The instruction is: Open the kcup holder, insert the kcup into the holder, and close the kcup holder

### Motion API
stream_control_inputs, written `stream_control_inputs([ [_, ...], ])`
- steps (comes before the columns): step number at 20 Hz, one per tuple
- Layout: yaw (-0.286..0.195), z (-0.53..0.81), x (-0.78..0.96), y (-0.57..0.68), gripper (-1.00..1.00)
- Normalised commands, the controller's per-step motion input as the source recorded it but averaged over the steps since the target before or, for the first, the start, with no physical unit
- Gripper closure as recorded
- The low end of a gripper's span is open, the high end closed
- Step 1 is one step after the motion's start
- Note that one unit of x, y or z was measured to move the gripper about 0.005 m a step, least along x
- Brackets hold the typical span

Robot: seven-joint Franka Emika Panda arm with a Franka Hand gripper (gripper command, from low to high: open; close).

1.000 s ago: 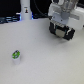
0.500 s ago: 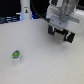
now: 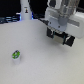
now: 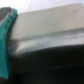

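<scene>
The kcup, a small white pod with a green top, stands alone on the white table at the exterior view's left. My gripper hangs at the exterior view's upper right, far from the pod. Its dark fingers stand apart with nothing between them. The kcup holder fills the upper part of the wrist view as a blurred beige-grey block with a light band along it, very close to the camera. In the exterior view the holder is hidden behind the gripper.
The white table spreads across the exterior view. A white upright post stands at the back. A blurred green patch borders the wrist view.
The gripper has come down a little at the exterior view's upper right. The kcup has not moved.
</scene>
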Motion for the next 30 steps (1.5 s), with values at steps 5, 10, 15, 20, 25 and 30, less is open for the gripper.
stream_control_inputs([
  [5,-0.061,0.17,0.81,-0.41,1.0],
  [10,-0.018,0.02,0.21,-0.11,-1.0],
  [15,-0.115,0.38,0.12,-0.26,-1.0],
  [20,-0.211,0.42,0.03,-0.47,-1.0],
  [25,-0.262,0.31,-0.01,-0.49,-1.0],
  [30,-0.29,0.18,0.01,-0.45,-1.0],
])
